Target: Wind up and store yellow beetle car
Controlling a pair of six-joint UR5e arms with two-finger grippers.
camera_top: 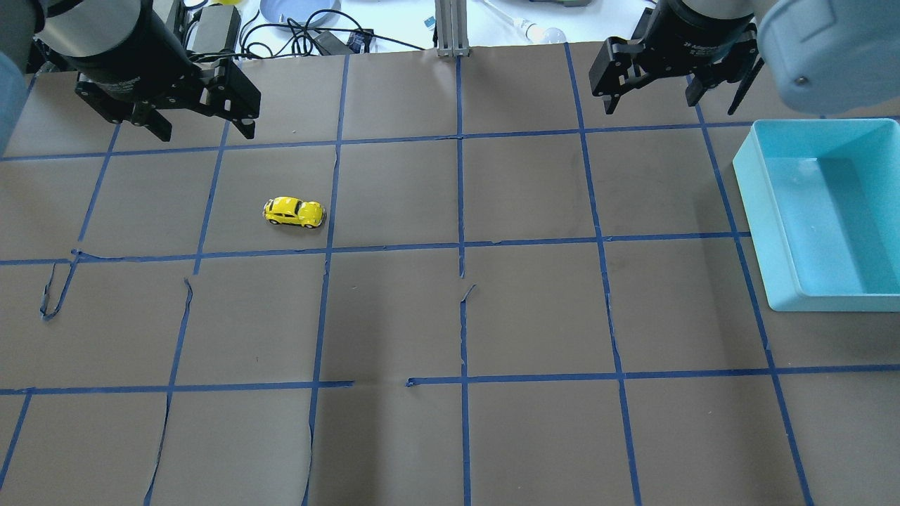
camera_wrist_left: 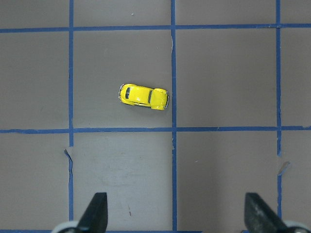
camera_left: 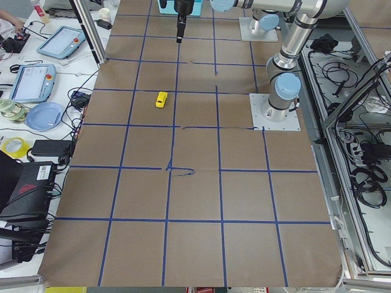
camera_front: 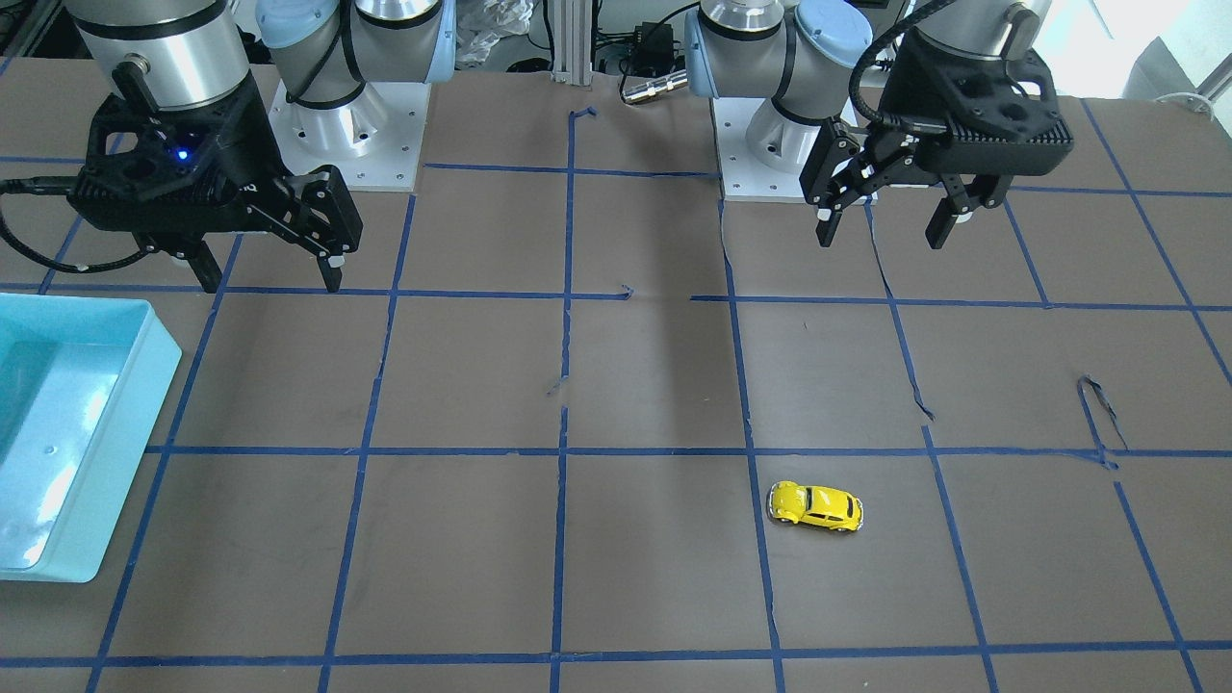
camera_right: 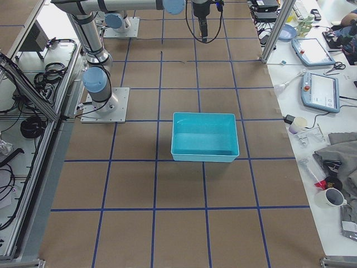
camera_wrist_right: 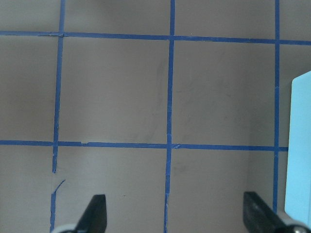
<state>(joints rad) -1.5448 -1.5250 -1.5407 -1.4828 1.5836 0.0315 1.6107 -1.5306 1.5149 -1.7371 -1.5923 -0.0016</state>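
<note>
The yellow beetle car (camera_top: 294, 212) stands on its wheels on the brown table, in the left half of the overhead view. It also shows in the front view (camera_front: 814, 506), the left side view (camera_left: 161, 99) and the left wrist view (camera_wrist_left: 144, 96). My left gripper (camera_top: 204, 130) is open and empty. It hangs above the table, apart from the car; in the front view (camera_front: 881, 226) it is well behind it. My right gripper (camera_top: 671, 102) is open and empty, high above the table near the light-blue bin (camera_top: 765, 225).
The light-blue bin is open-topped and empty, on the robot's right side (camera_front: 154, 356), (camera_right: 203, 158); its edge shows in the right wrist view (camera_wrist_right: 301, 145). Blue tape lines grid the brown paper table cover. Cables, tablets and tools lie beyond the table's far edge.
</note>
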